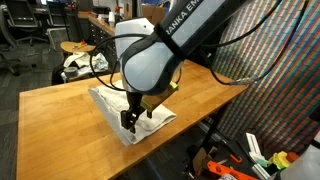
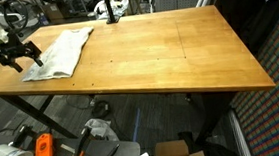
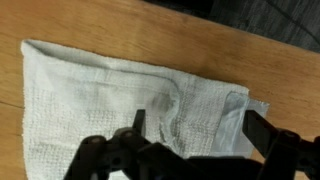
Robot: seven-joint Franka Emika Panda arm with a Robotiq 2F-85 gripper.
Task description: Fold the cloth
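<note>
While the wooden table [image 2: 178,55] fills most of both exterior views, the cloth [image 2: 65,49] lies spread near one corner of it, rumpled, with a low crease across its middle in the wrist view. The gripper [image 3: 192,125] hangs over the cloth's edge, jaws wide apart, gripping nothing; whether it touches the fabric is unclear.

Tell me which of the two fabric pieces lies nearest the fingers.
The white cloth spread on the table, directly under the open fingers. The white-and-dark bundle sits beyond the table's far edge, well away.
</note>
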